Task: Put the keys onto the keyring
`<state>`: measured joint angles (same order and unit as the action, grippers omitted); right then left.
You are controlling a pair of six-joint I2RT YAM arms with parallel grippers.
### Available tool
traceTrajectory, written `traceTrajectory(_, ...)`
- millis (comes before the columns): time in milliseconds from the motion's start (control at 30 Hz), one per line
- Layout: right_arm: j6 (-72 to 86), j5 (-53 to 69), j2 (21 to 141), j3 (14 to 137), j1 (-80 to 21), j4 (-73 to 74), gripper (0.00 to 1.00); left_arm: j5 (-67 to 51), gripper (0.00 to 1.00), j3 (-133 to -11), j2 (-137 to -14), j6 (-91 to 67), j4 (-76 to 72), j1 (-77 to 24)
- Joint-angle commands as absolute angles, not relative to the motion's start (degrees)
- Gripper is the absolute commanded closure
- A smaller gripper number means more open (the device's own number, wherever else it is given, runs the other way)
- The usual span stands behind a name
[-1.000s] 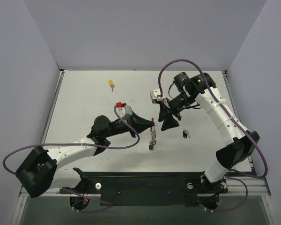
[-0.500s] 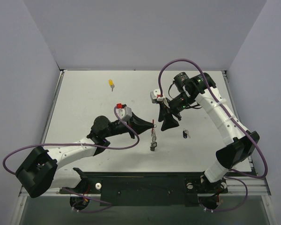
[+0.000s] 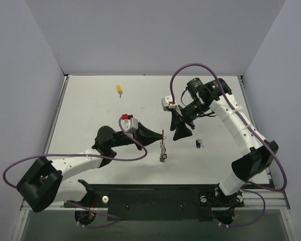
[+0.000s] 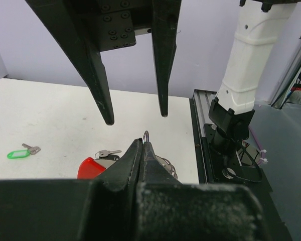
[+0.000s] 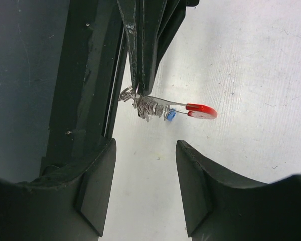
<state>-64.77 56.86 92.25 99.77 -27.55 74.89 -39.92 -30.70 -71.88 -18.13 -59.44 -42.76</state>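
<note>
My left gripper (image 3: 162, 134) (image 4: 143, 145) is shut on the keyring's (image 3: 163, 148) (image 5: 140, 98) silvery wire ring (image 4: 146, 135). The ring's pale bits hang below the fingers (image 5: 140, 55), well above the table, and its red tag sticks out on the other side. My right gripper (image 3: 178, 131) (image 5: 146, 145) (image 4: 135, 116) stands open beside the keyring to its right, holding nothing. A black-headed key (image 3: 198, 143) (image 4: 108, 153) lies on the table right of that gripper. The yellow key (image 3: 119, 89) lies at the far left. In the left wrist view a green key (image 4: 20, 152) lies on the table at the left.
The white table (image 3: 90, 115) is walled in by pale panels at the back and sides. A metal rail (image 3: 155, 193) with the arm bases runs along the near edge. Purple cables (image 3: 190, 68) loop over both arms.
My left gripper has drawn back slightly to the left and nearer with the keyring, its wrist turning a little. The right gripper has not moved.
</note>
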Motion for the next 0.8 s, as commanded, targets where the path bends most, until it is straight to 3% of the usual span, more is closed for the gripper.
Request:
traceTrajectory(0, -65.6, 58.4, 88.9, 98.6, -26.5, 80.3, 0.53, -45.2, 1.00, -30.3, -69.7, -16.4, -66.7, -41.8)
traceTrajectory(400, -61.3, 62.1, 83.9, 91.9, -21.2, 74.6, 0.53, -52.0, 1.00, -28.8, -67.2, -11.1, -66.3, -41.2)
traceTrajectory(600, -53.8, 62.0, 82.6, 87.5, -19.7, 68.1, 0.43, -52.2, 1.00, -28.7, -66.1, -9.1, -65.5, -41.2)
traceTrajectory(767, -51.4, 62.1, 82.4, 85.6, -18.0, 65.7, 0.42, -52.9, 1.00, -29.3, -65.7, -8.2, -64.2, -41.1)
